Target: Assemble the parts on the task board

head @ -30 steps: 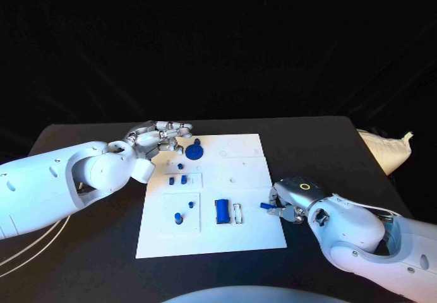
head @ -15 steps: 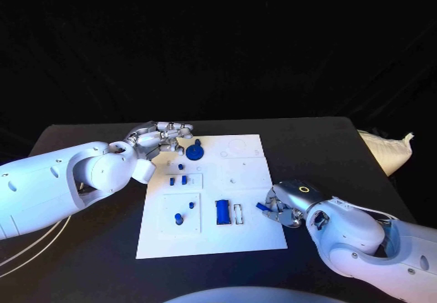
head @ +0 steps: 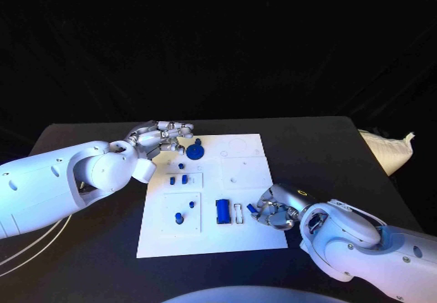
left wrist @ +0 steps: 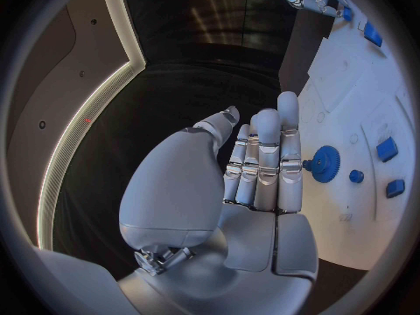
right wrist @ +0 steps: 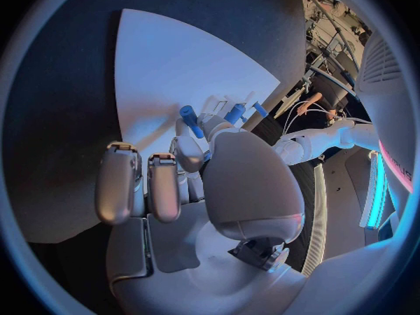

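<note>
The white task board lies mid-table. A blue gear stands at its far left corner, and my left hand hovers just beside it with fingers straight and nothing held; in the left wrist view the gear sits right beside the fingers. My right hand is over the board's right edge and pinches a small blue peg, next to the blue block and a white slot. The right wrist view shows the peg between the fingertips.
Several small blue parts stand in the board's left column. A white bag lies off the black table's right edge. Bare table lies in front of and right of the board.
My right hand has moved left with the blue peg, from beside the board's right edge to over it, near the white slot. The left hand has barely moved.
</note>
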`<state>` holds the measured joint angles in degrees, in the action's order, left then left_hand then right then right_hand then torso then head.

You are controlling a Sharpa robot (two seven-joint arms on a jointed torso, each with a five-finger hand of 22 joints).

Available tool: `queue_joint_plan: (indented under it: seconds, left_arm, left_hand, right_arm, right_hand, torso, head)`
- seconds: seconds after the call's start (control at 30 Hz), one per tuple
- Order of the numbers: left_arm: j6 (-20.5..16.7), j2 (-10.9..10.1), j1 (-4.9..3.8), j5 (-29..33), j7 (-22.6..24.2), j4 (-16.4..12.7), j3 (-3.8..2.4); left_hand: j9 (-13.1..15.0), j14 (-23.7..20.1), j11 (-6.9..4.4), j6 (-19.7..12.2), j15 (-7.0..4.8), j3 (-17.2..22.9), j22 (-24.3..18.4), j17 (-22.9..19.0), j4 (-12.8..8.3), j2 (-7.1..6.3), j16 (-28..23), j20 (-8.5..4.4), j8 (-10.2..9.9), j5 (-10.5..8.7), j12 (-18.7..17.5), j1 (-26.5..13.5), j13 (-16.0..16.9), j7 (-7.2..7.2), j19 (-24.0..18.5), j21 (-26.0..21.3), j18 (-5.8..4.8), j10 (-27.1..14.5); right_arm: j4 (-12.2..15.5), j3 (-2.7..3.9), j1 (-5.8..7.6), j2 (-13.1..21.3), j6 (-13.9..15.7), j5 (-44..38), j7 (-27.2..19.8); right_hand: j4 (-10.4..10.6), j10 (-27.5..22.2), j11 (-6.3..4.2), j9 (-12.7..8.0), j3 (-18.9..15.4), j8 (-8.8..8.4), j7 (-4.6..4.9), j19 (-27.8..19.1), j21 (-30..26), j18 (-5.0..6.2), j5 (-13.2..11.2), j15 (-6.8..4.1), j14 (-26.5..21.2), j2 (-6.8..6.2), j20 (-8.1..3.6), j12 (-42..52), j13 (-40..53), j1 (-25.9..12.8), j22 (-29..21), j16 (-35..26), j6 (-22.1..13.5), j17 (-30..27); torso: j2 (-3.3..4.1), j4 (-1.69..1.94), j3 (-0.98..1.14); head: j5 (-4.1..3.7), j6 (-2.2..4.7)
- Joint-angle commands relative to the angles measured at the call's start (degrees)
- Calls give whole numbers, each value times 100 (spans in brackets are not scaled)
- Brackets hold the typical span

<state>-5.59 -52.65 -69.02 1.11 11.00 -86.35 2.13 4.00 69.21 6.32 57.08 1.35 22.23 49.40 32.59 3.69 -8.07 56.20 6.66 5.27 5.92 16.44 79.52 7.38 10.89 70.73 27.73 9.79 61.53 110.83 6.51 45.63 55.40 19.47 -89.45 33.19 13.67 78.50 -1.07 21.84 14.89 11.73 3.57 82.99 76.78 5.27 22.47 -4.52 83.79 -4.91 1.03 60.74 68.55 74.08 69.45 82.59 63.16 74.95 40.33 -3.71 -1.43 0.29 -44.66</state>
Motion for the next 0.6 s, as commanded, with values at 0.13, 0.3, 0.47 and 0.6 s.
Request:
queue_joint_plan:
  seconds: [0.13,0.3,0.47,0.6]
  left_arm:
    - [121,20,-1,-15,33,-15,-3]
    - [125,20,-1,-15,36,-20,-4]
    - [123,23,-1,-15,35,-20,-4]
    - [121,27,-1,-15,32,-21,-4]
  left_hand:
    - [4,-34,-7,-20,-2,-2,-5,-5,-15,47,-9,25,19,-1,38,11,5,-26,0,-19,60,-39]
    - [5,-42,-11,-16,-4,4,-7,-15,-24,53,-10,25,26,-1,49,20,7,-31,-1,-22,61,-48]
    - [5,-42,-11,-16,-4,4,-7,-15,-24,53,-10,25,26,-1,49,20,7,-31,-1,-22,61,-48]
    - [5,-42,-11,-16,-4,4,-7,-15,-24,53,-10,25,26,-1,49,20,7,-31,-1,-22,61,-48]
  right_arm:
    - [-25,-1,-6,-110,358,789,66]
    - [-65,-1,-6,-201,401,990,69]
    - [-98,-2,-6,-286,454,1039,56]
    - [-118,-3,-5,-347,415,1060,66]
  right_hand:
    - [-10,34,10,23,54,-12,-5,36,33,-108,66,-35,441,-7,7,24,13,-52,8,39,19,549]
    - [2,54,9,48,81,-5,-5,42,45,-111,260,-35,445,-27,5,51,40,-137,28,52,32,567]
    - [-5,59,8,61,81,-2,-8,43,49,-112,370,-37,446,-42,4,56,47,-167,33,56,36,573]
    - [-4,59,8,67,75,1,-7,44,51,-112,397,-37,446,-49,4,54,47,-187,37,57,40,575]
  torso:
    - [-3,-4,5]
    - [-3,-1,-1]
    - [-1,5,-3]
    - [1,-3,1]
  head:
    - [-1,0]
    - [-2,0]
    - [3,2]
    - [16,3]
